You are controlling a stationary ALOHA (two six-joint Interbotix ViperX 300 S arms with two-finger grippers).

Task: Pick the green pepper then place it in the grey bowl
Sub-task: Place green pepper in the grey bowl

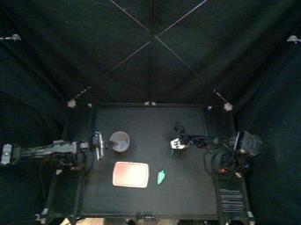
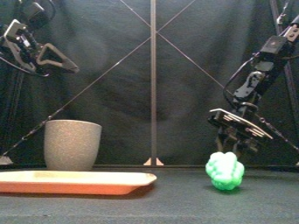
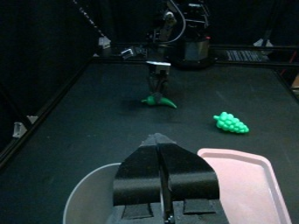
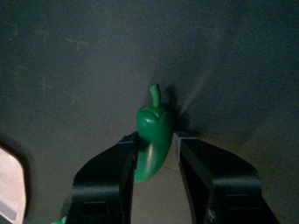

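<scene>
Top view: shows green pepper (image 1: 177,148) on the table (image 1: 188,198), right of centre, under the right gripper (image 1: 177,143). Puts grey cup (image 1: 119,140) left of centre, well apart from the pepper, with left gripper (image 1: 99,145) just beside it on its left. Has pink tray (image 1: 129,176) nearer the front edge, and green grapes (image 1: 160,178) just off the tray's right end.

Front view: grey cup upright at left, behind the pink tray. Green grapes near and large at right, right gripper coming down behind them. Can't make out the pepper here (grapes cover that spot).

Left wrist view: left jaws pressed together, holding nothing, above the cup's rim with the tray's corner alongside. Farther off, pepper lying on the table with the right gripper's tips down on it, grapes apart to one side.

Right wrist view: right jaws spread either side of the green pepper (image 4: 149,140), stem pointing away from the camera. One jaw against it, thin dark gap at the other (not clamped, as far as visible).
</scene>
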